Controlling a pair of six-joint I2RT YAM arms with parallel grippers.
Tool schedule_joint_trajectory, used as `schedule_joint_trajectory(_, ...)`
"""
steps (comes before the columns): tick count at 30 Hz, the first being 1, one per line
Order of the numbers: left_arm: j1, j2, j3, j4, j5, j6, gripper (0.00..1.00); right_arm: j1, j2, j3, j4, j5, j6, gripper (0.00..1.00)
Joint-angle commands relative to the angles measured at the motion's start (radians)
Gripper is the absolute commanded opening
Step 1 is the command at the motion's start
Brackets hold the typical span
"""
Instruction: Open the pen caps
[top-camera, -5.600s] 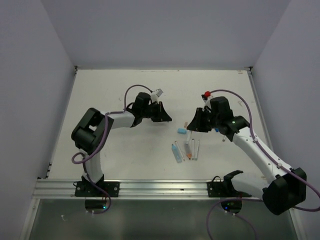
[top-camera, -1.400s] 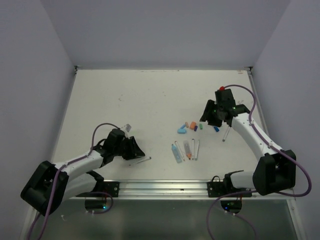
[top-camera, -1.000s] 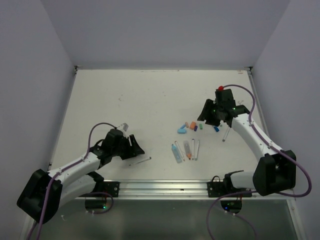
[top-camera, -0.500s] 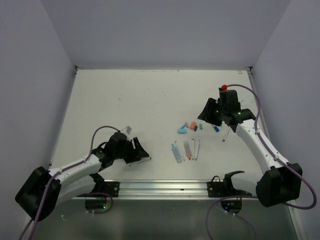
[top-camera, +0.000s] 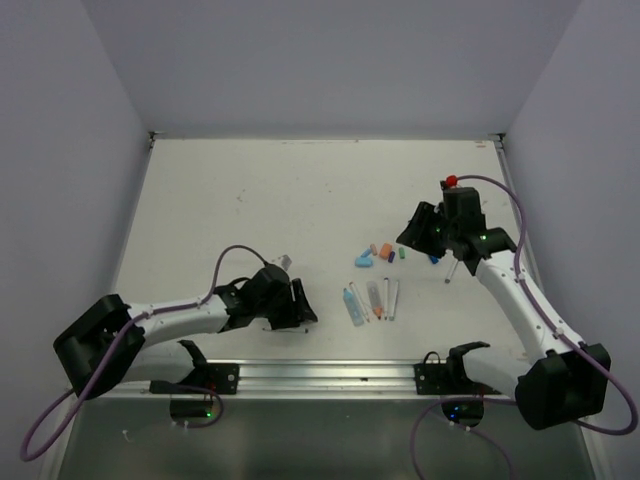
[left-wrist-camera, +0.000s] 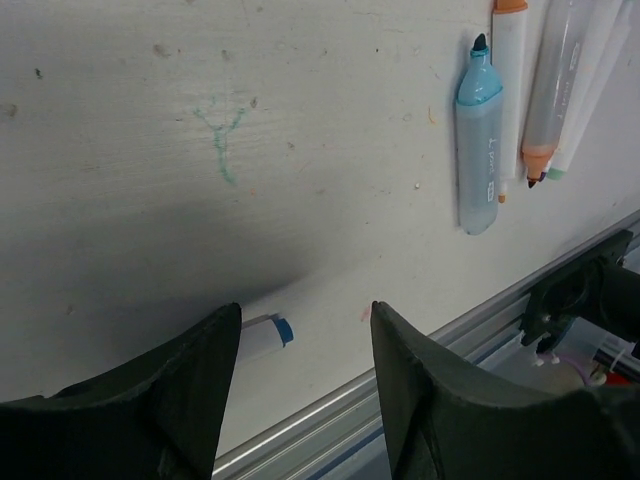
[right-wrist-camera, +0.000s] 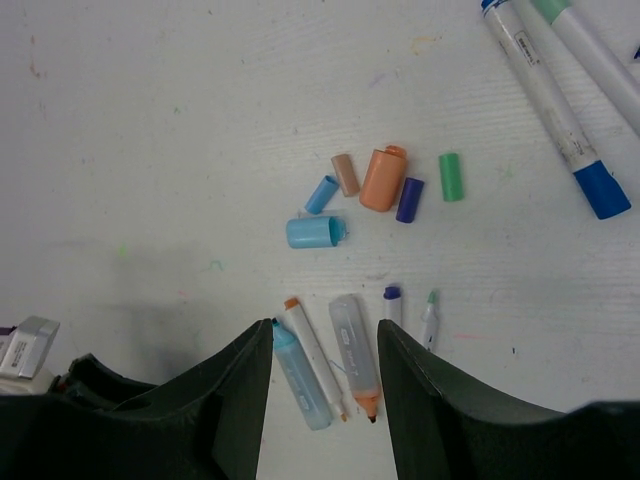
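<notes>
Inspection finds the white counter (top-camera: 250, 200) carrying every item. The pen caps are off their pens and lie in a loose cluster right of centre. It comprises a wide stubby orange plastic cap (right-wrist-camera: 382, 179), a small tan plastic cap (right-wrist-camera: 346, 175) just beside it and a short dark blue plastic cap (right-wrist-camera: 408, 200) close on its other side. A short green plastic cap (right-wrist-camera: 451, 176) lies near that but apart. A small mid-blue plastic cap (right-wrist-camera: 321, 194) and a wide light blue plastic cap (right-wrist-camera: 315, 232) on its side lie just beside each other. Closer to the aluminium rail (top-camera: 320, 372) at the near edge, a row of uncapped pens lies side by side. These are a light blue translucent marker barrel (right-wrist-camera: 300, 385), a thin white pen with an orange end (right-wrist-camera: 312, 355) and a clear barrel with an orange tip (right-wrist-camera: 355, 355). A white barrel with a dark blue tip (right-wrist-camera: 392, 298) and a thin pen with a green tip (right-wrist-camera: 430, 318) complete the row. Two long white pens (right-wrist-camera: 555, 100) lie parallel, off to one side of the cluster. The right arm (top-camera: 505, 290) holds the right jaws above the counter beside the cluster; they stand apart with nothing between them. The left arm (top-camera: 180, 315) reaches low along the near edge, left of the row. The left jaws are spread wide and empty. A white pen barrel with a blue end (left-wrist-camera: 265, 335) lies on the counter, partly hidden under one of them, ungripped.
</notes>
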Motion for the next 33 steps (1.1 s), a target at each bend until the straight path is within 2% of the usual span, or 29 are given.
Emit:
schedule_joint_trajectory(1, -0.043, 0.070, -0.023, -0.248, -0.146, 0.015, 0.60, -0.003, -0.043, -0.009, -0.001, -0.007, -0.014, 0.50)
schedule_joint_trajectory(3, -0.049, 0.038, 0.001, -0.262, -0.195, -0.002, 0.60, -0.003, -0.046, -0.017, -0.001, -0.010, -0.020, 0.50)
schedule_joint_trajectory(9, -0.051, -0.190, 0.084, -0.469, -0.384, -0.081, 0.60, -0.002, -0.041, -0.011, -0.004, -0.019, -0.033, 0.50)
schedule_joint_trajectory(13, -0.051, -0.281, 0.055, -0.564, -0.369, -0.153, 0.61, -0.003, -0.026, 0.003, 0.000, -0.040, -0.040, 0.50)
schedule_joint_trajectory(17, -0.051, -0.312, 0.008, -0.581, -0.318, -0.192, 0.61, -0.003, -0.031, -0.012, 0.020, -0.060, -0.032, 0.50)
schedule_joint_trajectory(23, -0.052, -0.321, -0.069, -0.501, -0.216, -0.220, 0.61, -0.003, -0.054, -0.022, 0.002, -0.042, -0.040, 0.50)
schedule_joint_trajectory(33, -0.051, -0.110, -0.054, -0.290, -0.167, -0.186, 0.62, -0.003, -0.057, -0.025, -0.004, -0.034, -0.029, 0.50)
